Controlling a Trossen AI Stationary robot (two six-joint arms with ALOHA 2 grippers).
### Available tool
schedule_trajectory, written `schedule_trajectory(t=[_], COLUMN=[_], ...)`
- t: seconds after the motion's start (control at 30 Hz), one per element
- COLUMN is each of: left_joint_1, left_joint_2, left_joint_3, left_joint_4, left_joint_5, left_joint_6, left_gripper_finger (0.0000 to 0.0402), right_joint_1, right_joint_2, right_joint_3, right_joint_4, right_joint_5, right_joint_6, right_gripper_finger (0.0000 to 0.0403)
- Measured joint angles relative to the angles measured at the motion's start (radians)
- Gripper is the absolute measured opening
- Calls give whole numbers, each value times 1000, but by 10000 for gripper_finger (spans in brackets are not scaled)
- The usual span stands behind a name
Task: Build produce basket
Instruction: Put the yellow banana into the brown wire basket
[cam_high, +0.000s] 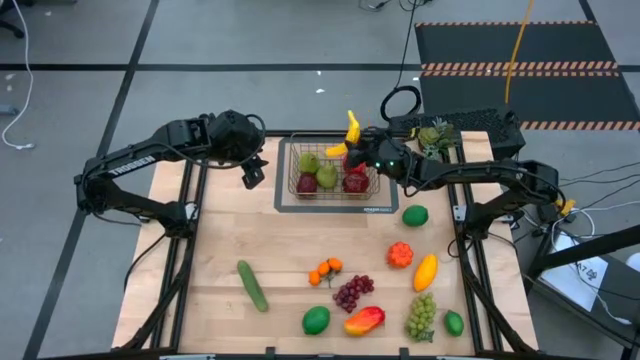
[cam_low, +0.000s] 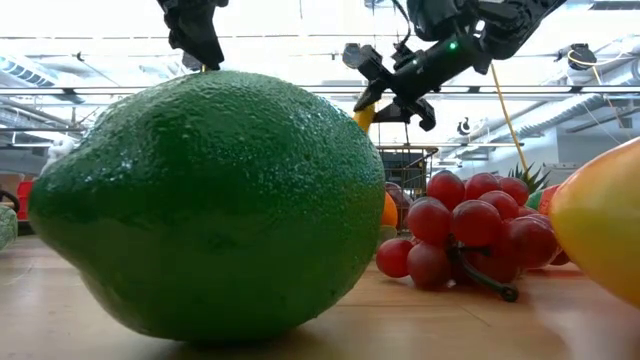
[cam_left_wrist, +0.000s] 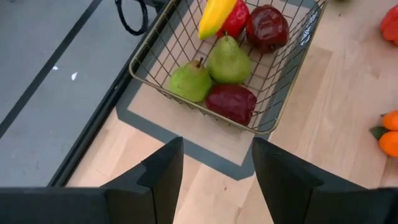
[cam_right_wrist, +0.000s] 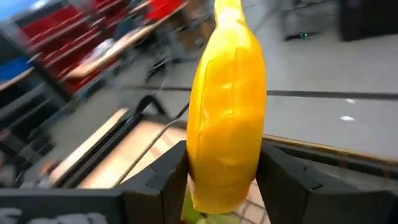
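Much is blocked in the low view: a big green lime fills the foreground, and only a sliver of the basket can be made out far behind it, above the purple grapes. A yellow-orange fruit at that view's edge is cut off. In the right wrist view the room behind is smeared and little can be read there.

The banana is clamped between the fingers of the right gripper, held above the basket's far right corner; its lower end sticks out past the dark fingers, and its tip rises past the top of that picture. It looks plain yellow and smooth, with a slight ridge along its length.

The basket is seen at the far middle of the table, on a grey mat. Thin brownish wire in an open grid is shown, and inside two green pears and dark red apples are packed together.

The left gripper hangs just left of the basket, its fingers parted about halfway with nothing between them.

The rest of the produce is scattered on the near half of the table: a cucumber, green grapes, a mango.
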Motion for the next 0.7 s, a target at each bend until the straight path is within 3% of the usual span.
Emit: schedule_trajectory(t=[0.17, 0.43, 0.57, 0.7], left_joint_1=[0, -2, -16, -38], left_joint_2=[0, 0, 0, 1], left_joint_3=[0, 0, 0, 0], left_joint_4=[0, -1, 2, 5], left_joint_5=[0, -1, -1, -8], left_joint_6=[3, -95, -101, -122], left_gripper_finger=[191, 191, 191, 191], right_joint_1=[-65, -167, -206, -223], right_joint_2=[0, 0, 1, 22], right_joint_3=[0, 0, 0, -1], right_joint_4=[45, 37, 23, -16], right_joint_5=[-199, -373, -521, -593], right_joint_6=[-174, -461, -557, -640], right_gripper_finger=[162, 162, 162, 162])
